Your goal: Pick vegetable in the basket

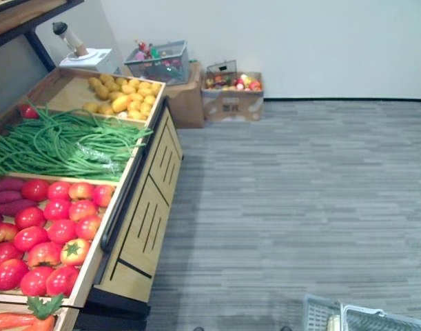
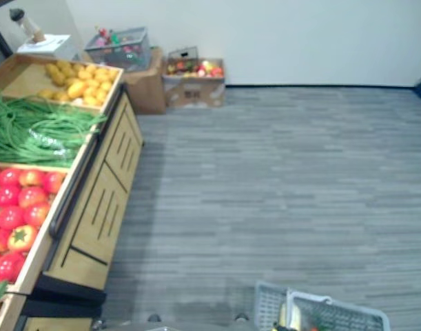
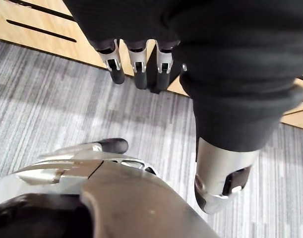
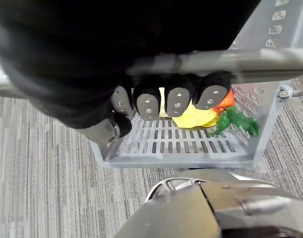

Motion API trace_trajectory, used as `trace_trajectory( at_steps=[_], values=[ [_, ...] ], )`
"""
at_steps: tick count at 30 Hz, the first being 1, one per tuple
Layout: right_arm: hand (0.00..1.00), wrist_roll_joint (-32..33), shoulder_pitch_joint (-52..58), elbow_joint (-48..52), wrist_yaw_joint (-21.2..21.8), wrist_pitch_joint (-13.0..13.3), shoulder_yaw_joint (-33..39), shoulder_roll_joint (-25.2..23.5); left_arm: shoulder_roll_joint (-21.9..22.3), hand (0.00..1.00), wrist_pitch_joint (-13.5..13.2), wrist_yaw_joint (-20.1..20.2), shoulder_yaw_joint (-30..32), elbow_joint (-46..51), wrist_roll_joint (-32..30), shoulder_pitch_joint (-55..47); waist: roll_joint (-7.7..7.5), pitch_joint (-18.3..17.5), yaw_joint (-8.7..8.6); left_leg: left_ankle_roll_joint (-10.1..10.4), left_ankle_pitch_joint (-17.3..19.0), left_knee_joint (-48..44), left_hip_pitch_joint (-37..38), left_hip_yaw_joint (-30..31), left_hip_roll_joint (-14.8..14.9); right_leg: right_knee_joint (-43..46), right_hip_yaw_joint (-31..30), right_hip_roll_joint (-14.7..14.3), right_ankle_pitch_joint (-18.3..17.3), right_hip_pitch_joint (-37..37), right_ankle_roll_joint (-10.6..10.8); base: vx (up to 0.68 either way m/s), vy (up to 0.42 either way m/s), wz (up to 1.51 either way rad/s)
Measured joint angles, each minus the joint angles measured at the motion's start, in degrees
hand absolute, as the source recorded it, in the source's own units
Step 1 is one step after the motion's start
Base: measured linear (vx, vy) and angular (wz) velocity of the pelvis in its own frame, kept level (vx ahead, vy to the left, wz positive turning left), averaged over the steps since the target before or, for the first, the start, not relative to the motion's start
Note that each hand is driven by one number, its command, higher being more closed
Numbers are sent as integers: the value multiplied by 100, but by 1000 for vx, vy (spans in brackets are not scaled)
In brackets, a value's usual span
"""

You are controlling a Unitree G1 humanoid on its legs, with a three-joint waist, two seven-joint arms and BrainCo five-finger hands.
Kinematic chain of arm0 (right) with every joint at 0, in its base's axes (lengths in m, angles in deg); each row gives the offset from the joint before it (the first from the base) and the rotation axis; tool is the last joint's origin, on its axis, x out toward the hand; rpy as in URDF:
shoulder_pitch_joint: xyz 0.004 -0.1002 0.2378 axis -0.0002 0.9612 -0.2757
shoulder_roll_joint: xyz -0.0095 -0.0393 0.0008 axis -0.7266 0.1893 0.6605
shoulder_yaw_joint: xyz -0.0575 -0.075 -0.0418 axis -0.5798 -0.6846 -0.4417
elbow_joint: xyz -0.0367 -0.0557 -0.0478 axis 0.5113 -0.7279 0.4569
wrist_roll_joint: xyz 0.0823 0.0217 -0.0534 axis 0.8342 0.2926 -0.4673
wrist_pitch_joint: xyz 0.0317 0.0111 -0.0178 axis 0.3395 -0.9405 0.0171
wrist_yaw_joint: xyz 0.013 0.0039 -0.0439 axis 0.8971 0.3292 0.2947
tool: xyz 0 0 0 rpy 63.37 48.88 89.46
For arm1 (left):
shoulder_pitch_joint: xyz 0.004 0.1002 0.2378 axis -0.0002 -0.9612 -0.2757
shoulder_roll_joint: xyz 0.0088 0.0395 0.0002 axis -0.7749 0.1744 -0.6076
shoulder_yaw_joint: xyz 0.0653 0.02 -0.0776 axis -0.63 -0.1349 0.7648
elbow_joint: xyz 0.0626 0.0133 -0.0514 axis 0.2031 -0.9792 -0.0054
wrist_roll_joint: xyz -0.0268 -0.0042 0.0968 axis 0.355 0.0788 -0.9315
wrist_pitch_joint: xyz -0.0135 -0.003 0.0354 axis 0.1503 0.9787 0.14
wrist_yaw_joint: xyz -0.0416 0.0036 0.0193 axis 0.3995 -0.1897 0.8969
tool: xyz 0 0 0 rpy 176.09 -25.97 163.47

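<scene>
Looking down, the left eye view shows a wooden stand (image 1: 145, 227) with tomatoes (image 1: 52, 227) at its near end, green beans (image 1: 58, 145) midway, and a grey basket (image 1: 375, 318) at lower right. In the left wrist view, the left hand (image 3: 136, 69) hangs empty with its fingers straight. In the right wrist view, the right hand (image 4: 166, 99) is curled round the basket's handle (image 4: 270, 62). A yellow vegetable (image 4: 193, 118) and a leafy orange one (image 4: 235, 121) lie in one corner of the basket.

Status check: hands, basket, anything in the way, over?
Right hand shut on basket handle. Left hand open, empty, by stand front. Basket holds yellow item and orange leafy one. Nothing blocking it.
</scene>
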State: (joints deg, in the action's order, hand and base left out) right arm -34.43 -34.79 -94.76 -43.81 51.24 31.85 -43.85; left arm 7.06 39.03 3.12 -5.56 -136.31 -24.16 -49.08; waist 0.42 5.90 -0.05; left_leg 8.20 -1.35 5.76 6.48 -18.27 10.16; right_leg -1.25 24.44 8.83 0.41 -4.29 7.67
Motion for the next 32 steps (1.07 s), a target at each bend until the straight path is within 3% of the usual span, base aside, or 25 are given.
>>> trace_trajectory(
  at_steps=[32],
  values=[
    [100,-5,91,-168,4,-18,-55,6,-84,0,-32,100,-233,-111,0,34,-1,-85,-4,21,79,-29,164,7,-48,-462,42,-60,161,-341,35,14,3,-1]
  ],
)
